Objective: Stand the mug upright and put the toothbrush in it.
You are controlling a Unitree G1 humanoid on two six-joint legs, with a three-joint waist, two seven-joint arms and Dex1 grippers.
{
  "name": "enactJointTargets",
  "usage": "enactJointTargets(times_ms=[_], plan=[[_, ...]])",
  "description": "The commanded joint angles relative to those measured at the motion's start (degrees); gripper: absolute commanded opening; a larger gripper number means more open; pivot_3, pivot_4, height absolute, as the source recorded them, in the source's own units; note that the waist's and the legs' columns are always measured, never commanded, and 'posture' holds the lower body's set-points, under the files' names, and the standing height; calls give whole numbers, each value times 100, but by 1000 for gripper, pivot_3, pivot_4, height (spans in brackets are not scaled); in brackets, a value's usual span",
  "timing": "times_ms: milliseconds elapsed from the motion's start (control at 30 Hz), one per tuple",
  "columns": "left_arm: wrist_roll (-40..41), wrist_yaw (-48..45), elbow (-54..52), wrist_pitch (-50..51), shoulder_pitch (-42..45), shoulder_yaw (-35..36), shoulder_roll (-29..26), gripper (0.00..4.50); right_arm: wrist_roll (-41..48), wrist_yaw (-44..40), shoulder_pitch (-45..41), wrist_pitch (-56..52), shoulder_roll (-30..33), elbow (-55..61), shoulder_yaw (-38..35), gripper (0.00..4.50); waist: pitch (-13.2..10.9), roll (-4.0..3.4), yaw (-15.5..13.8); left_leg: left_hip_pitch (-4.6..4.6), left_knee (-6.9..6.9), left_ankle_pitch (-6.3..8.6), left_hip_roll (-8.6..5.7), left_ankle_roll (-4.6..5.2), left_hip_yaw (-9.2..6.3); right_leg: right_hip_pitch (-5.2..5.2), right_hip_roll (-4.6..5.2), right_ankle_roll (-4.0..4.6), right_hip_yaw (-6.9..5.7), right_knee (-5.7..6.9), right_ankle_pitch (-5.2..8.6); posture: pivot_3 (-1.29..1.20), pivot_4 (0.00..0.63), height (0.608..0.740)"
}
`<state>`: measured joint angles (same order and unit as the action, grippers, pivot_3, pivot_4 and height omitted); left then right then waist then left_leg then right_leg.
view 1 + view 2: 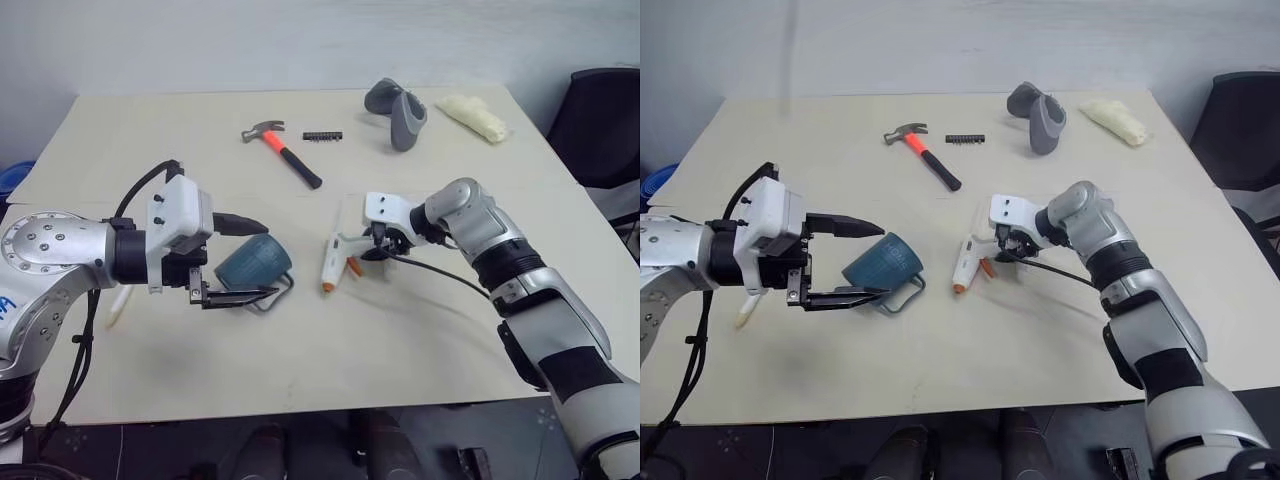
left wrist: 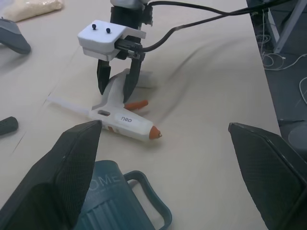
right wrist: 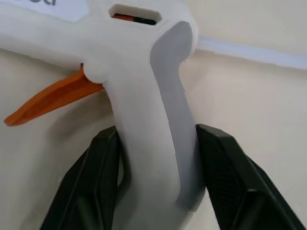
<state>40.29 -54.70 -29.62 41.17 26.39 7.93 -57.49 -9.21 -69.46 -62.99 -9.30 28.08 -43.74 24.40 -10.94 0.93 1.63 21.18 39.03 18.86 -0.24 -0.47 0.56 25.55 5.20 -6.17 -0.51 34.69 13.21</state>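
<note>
Black fingers of the right tool [image 1: 378,247] are pinched onto the handle of the white-and-orange glue gun [image 1: 333,262] lying on the bench [image 1: 420,330]. Beside it, the left tool [image 1: 245,262] stands wide open, one finger above and one below the teal mug [image 1: 252,264]. That mug lies on its side, long axis level, handle toward the glue gun.

The mug [image 1: 252,262] lay on its side between the spread fingers of the left hand [image 1: 240,260], its handle side left unobstructed. Just beside it, the glue gun [image 1: 332,260] blocked the way, clamped by the right hand [image 3: 156,177]. Bare desk [image 1: 400,350] was left open nearer the front edge.
</note>
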Motion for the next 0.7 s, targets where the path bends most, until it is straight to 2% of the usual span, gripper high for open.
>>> enactJointTargets(times_ms=[33, 133, 300, 433, 500, 667, 700], plan=[[-18, 14, -105, -66, 159, -9, 21, 4500, 20, -13, 404, -318, 197, 505, -168, 2069, 0, 1, -9, 2, 0, 0, 0, 0, 1, 0, 0, 0, -1, -2, 0, 0, 150, 740], [-68, -21, -19, -112, 268, -140, 94, 4500, 73, 35, 818, -701, 580, 1169, -463, 2069, 0, 1, -49, 5, 0, 0, -3, 0, 1, -4, 1, 0, -4, -7, 0, 0, 150, 740], [-77, -18, 59, -117, 508, -386, 336, 4500, 274, 359, 1496, -1469, 1598, 2012, -1353, 2069, 0, 0, -240, 16, 5, 3, -15, 12, 7, -10, 9, 0, -11, -18, 0, 0, 150, 740], [-126, -82, 89, -190, 701, -699, 633, 4500, 337, 722, 2545, -1671, 2795, 2037, -2218, 2069, -1, -1, -315, 18, 7, 13, -18, 32, 14, -13, 9, -4, -12, -27, -2, 0, 150, 740], [-197, -137, 146, -255, 767, -807, 732, 4500, 388, 903, 3075, -1658, 3126, 1969, -2517, 2069, -1, -2, -305, 22, 6, 13, -17, 32, 13, -13, 7, -4, -16, -31, -2, 0, 150, 740], [-332, -347, 358, -397, 935, -967, 879, 4500, 612, 1393, 3900, -1834, 3181, 2026, -3062, 2069, -1, 0, -117, -8, 6, 13, -8, 34, 45, -20, 0, -8, 5, -40, -4, 0, 150, 740], [-353, -393, 399, -415, 971, -994, 898, 4500, 661, 1478, 3998, -1878, 3154, 2033, -3149, 2363, -1, 0, -97, -14, 6, 12, -4, 34, 49, -22, -6, -8, 12, -38, -5, 0, 150, 740]])
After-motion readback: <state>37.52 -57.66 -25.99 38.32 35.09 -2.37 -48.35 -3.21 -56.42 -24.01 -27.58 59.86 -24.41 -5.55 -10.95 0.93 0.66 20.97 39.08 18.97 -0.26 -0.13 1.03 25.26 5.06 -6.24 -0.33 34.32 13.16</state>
